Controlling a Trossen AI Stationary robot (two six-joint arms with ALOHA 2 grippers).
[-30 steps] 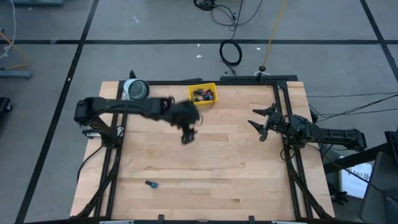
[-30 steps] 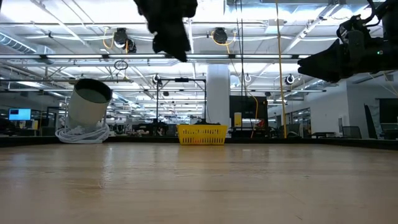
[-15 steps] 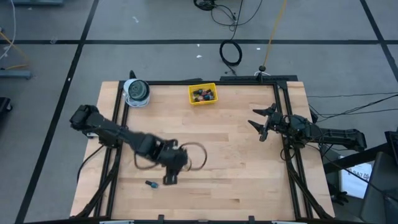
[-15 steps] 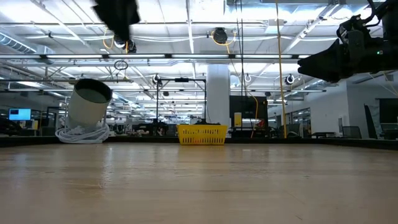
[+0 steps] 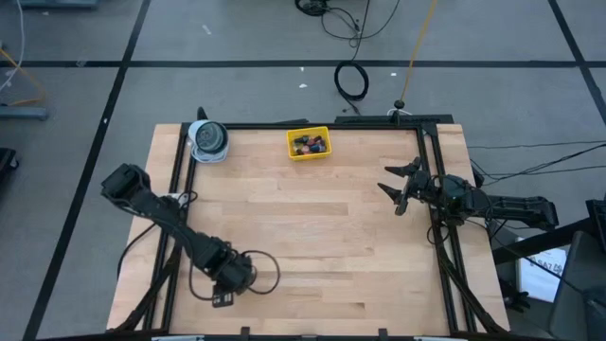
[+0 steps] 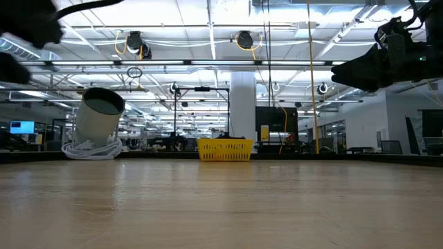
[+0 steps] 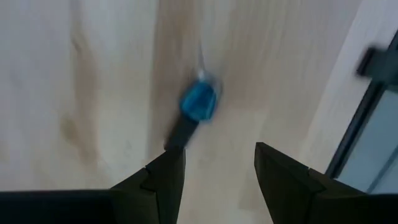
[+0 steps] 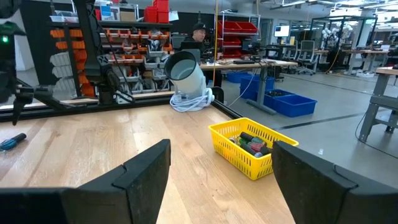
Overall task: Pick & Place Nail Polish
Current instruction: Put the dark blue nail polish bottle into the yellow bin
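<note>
I have one blue nail polish bottle [image 7: 198, 104] lying on its side on the bare wood near the table's front left corner, its dark cap pointing toward my left gripper [image 7: 217, 171]. Through the left wrist camera it sits just ahead of the fingers [image 7: 166, 177], which are spread wide and hold nothing, and it falls roughly in line with the gap, a touch toward one finger. Its long axis runs nearly straight along my approach rather than across it, so I judge the jaws would close across the bottle's width, which suits me fine.

From overhead, the left gripper [image 5: 227, 282] covers that spot, so the bottle itself is hidden in that view. The yellow tray [image 5: 309, 143] with the other bottles [image 8: 252, 143] is well apart, at the far edge, to the right of the grey-white cylindrical container.

My right gripper [image 5: 398, 192] waits at the right side, fingers parted and empty, much farther from the bottle. This pick belongs to the left arm.
</note>
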